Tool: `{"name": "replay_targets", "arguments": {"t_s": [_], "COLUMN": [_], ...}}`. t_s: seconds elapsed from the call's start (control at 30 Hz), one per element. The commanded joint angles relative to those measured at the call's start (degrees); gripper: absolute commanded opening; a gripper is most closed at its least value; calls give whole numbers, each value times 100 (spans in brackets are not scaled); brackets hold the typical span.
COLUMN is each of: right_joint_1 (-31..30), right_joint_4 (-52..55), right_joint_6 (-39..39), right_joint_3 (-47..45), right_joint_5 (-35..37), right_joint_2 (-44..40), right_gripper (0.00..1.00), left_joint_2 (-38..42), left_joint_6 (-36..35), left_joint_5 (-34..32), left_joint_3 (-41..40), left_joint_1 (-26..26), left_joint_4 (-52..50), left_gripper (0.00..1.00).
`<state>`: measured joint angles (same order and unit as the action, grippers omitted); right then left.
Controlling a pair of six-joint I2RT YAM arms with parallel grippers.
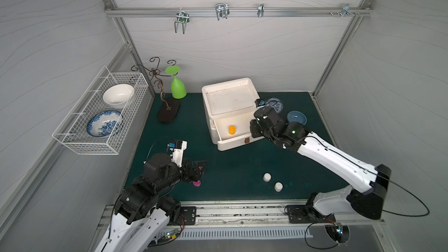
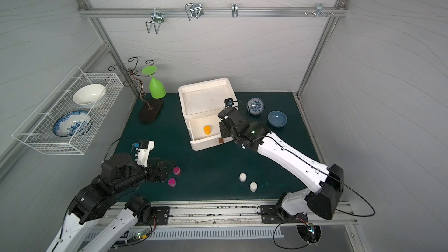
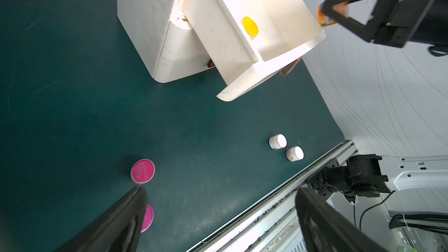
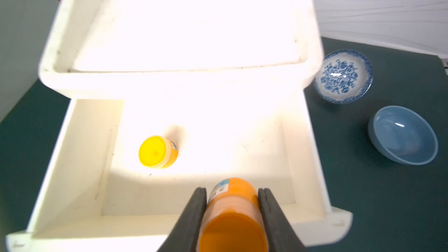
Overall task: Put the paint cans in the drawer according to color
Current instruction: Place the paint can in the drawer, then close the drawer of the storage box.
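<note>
1. Right gripper (image 4: 232, 189): your jaws pinch the held orange can (image 4: 232, 214) by its sides, above the front of the pulled-out top drawer (image 4: 80, 156).
2. Second orange can (image 1: 232, 130): standing inside that drawer of the white chest (image 1: 209, 117).
3. Left gripper (image 3: 219, 192): your jaws are spread wide and empty, just beside the magenta cans (image 2: 176, 170) on the green mat (image 1: 242, 163).
4. White cans (image 1: 267, 177): a pair near each other on the mat, well apart from the chest.
</note>
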<state>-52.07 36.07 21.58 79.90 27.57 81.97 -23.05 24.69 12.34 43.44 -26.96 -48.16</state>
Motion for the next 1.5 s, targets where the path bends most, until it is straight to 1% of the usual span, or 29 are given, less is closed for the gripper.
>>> {"name": "replay_targets", "arguments": {"t_s": [0.0,0.3,0.4,0.5,0.53,0.73,0.83,0.93,1.03,1.1,1.17,1.2,1.27,1.3,1.4,1.43,1.47], "right_joint_1": [117,609,643,637,640,607,469,185,-33,-151,-293,-378,-538,-626,-814,-855,-886], "right_joint_4": [-45,-381,-344,-275,-267,-90,191,477,623,581,471,426,362,351,241,181,127], "right_joint_6": [-57,-56,-94,-73,-56,-53,-228,-470,-542,-480,-437,-417,-368,-335,-159,-81,-45], "right_joint_3": [260,298,409,461,463,574,785,932,745,411,-3,-238,-651,-856,-1528,-1751,-1903], "right_joint_5": [-355,-955,-939,-890,-888,-861,-656,-251,-52,-66,-46,-17,144,233,319,287,248], "right_joint_2": [315,1106,1337,1461,1487,1342,1054,638,96,-341,-830,-1099,-1594,-1853,-2519,-2741,-2914], "right_gripper": [25,26,33,46,49,56,58,62,64,65,69,75,98,99,99,99,99], "left_joint_2": [72,63,72,71,72,65,-31,-348,-843,-1347,-1969,-2290,-2823,-3104,-3916,-4187,-4403], "left_joint_6": [19,1,-2,-10,-8,-17,-140,-360,-474,-474,-438,-427,-452,-435,-299,-306,-307], "left_joint_5": [-69,20,23,23,24,-88,-222,-628,-1204,-1372,-1412,-1443,-1512,-1397,-883,-896,-950], "left_joint_3": [147,142,139,141,143,162,251,614,1076,1446,1868,2084,2381,2555,3079,3254,3370], "left_joint_1": [-19,-18,-19,-19,-20,-19,-20,-18,-19,-19,-13,-13,43,187,602,655,685], "left_joint_4": [130,149,149,149,145,136,197,211,450,577,599,644,785,824,860,894,957], "left_gripper": [100,100,100,100,100,100,100,100,99,99,98,97,95,93,81,78,78]}}
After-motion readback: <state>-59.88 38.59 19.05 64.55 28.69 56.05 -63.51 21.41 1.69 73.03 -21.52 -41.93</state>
